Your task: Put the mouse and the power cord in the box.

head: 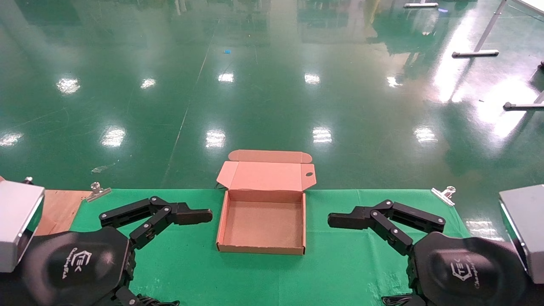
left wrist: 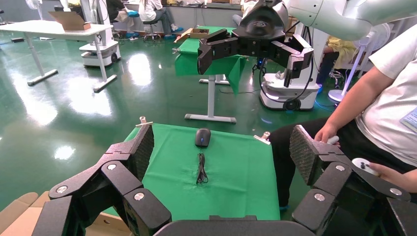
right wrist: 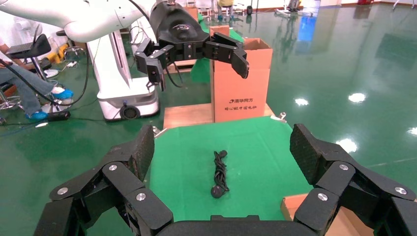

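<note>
The box (head: 261, 248) lies open in the middle of the green cloth, its lid flap (head: 265, 175) folded back and nothing inside. In the left wrist view the mouse (left wrist: 202, 137) rests on the cloth with its thin cable (left wrist: 201, 169) bundled beside it. The power cord (right wrist: 220, 173) shows in the right wrist view as a black bundle on the cloth. My left gripper (head: 193, 216) (left wrist: 222, 147) hovers open to the left of the box. My right gripper (head: 346, 221) (right wrist: 222, 145) hovers open to its right. Neither holds anything. The mouse and power cord are mostly hidden in the head view.
Metal clips (head: 97, 189) (head: 444, 193) pin the cloth at the far corners. A wooden board (head: 57, 208) and a tall cardboard carton (right wrist: 241, 83) stand beyond the table's left end. A seated person (left wrist: 383, 98) is close to the right end.
</note>
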